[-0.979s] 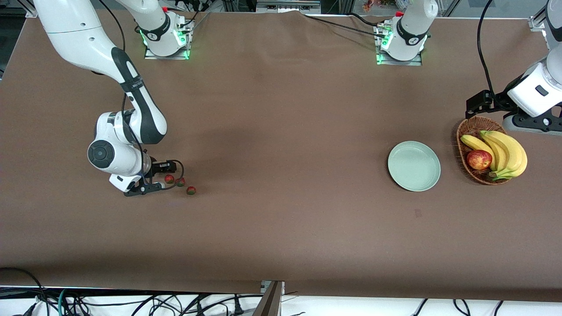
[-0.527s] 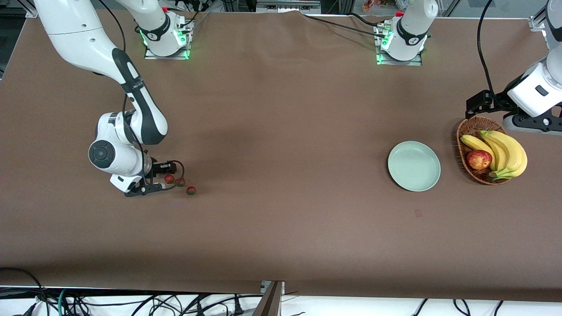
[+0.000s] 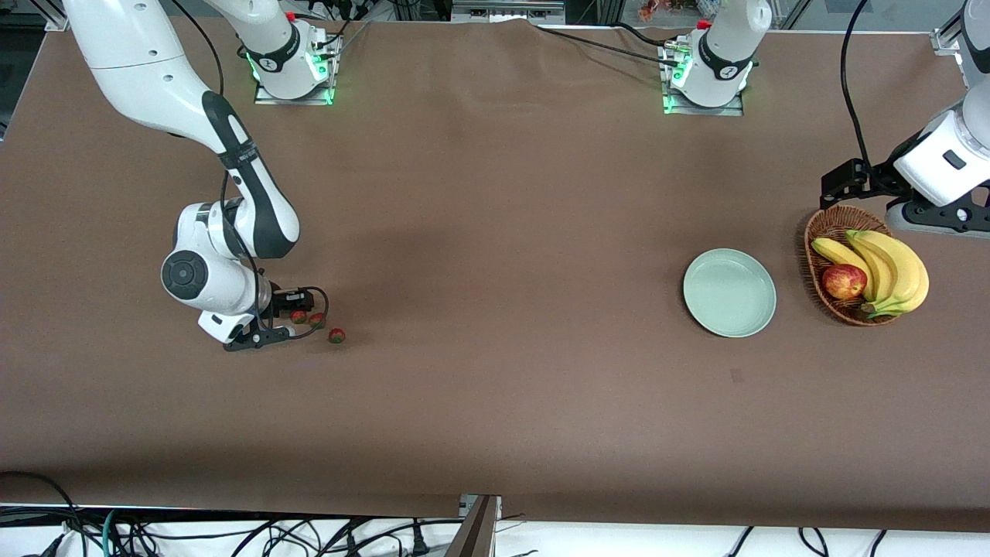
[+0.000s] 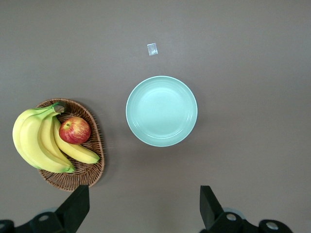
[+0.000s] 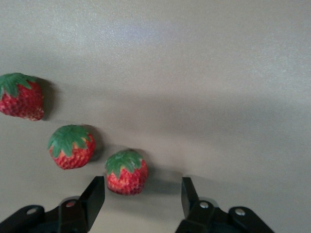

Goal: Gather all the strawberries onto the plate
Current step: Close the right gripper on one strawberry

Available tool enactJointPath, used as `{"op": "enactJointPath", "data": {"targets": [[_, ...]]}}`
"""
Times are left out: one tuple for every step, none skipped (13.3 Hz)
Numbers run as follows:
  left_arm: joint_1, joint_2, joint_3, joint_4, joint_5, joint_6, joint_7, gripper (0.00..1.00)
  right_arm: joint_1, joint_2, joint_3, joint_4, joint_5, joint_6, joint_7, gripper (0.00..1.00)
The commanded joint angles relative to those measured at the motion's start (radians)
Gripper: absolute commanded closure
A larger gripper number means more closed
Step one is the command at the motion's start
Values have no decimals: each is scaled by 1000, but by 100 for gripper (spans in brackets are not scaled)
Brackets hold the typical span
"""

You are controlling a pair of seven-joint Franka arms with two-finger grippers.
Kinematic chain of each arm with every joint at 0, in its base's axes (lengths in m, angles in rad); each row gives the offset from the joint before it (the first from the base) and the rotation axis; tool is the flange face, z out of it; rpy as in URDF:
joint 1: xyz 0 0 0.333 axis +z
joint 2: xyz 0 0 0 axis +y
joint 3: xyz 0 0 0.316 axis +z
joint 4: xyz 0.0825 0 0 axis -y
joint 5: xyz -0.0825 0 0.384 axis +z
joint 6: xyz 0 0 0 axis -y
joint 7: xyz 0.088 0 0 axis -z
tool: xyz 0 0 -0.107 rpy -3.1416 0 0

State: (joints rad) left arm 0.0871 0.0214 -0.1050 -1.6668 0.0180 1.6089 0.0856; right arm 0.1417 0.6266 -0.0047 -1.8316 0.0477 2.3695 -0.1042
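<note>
Three strawberries lie close together on the brown table near the right arm's end: one [image 3: 298, 316], a second [image 3: 317, 319] and a third [image 3: 336, 335]. My right gripper [image 3: 291, 313] is low over them and open. In the right wrist view its fingers straddle the nearest strawberry [image 5: 127, 171], which sits close to one finger [image 5: 95, 196]; the other two strawberries [image 5: 72, 146] [image 5: 22, 96] lie outside the gripper [image 5: 141, 196]. The mint-green plate [image 3: 728, 292] is empty, toward the left arm's end. My left gripper [image 3: 841, 187] waits open, high over the table beside the plate [image 4: 162, 110], its midpoint [image 4: 145, 208] over bare table.
A brown wicker basket [image 3: 814, 240] with bananas [image 3: 889, 267] and a red apple [image 3: 844, 281] stands beside the plate, at the left arm's end. It shows in the left wrist view [image 4: 95, 145] too. A small pale scrap [image 4: 152, 49] lies near the plate.
My right gripper has shifted slightly toward the strawberries and now straddles the nearest one. The strawberries and the left arm have not moved.
</note>
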Motion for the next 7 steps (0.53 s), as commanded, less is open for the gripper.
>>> {"op": "enactJointPath", "data": {"targets": [[6, 12, -5, 30, 5, -23, 0, 0, -5, 13, 6, 28, 21, 4, -20, 37], [6, 12, -5, 30, 5, -23, 0, 0, -5, 13, 6, 28, 21, 2, -22, 42], [6, 12, -5, 30, 5, -23, 0, 0, -5, 13, 6, 29, 21, 2, -22, 48], [6, 12, -5, 30, 5, -23, 0, 0, -5, 13, 6, 29, 21, 2, -22, 55], [6, 12, -5, 30, 5, -23, 0, 0, -5, 13, 6, 37, 21, -1, -23, 64], [6, 12, -5, 30, 5, -23, 0, 0, -5, 13, 6, 41, 21, -4, -25, 73], [6, 12, -5, 30, 5, -23, 0, 0, -5, 12, 6, 48, 21, -6, -25, 82]]}}
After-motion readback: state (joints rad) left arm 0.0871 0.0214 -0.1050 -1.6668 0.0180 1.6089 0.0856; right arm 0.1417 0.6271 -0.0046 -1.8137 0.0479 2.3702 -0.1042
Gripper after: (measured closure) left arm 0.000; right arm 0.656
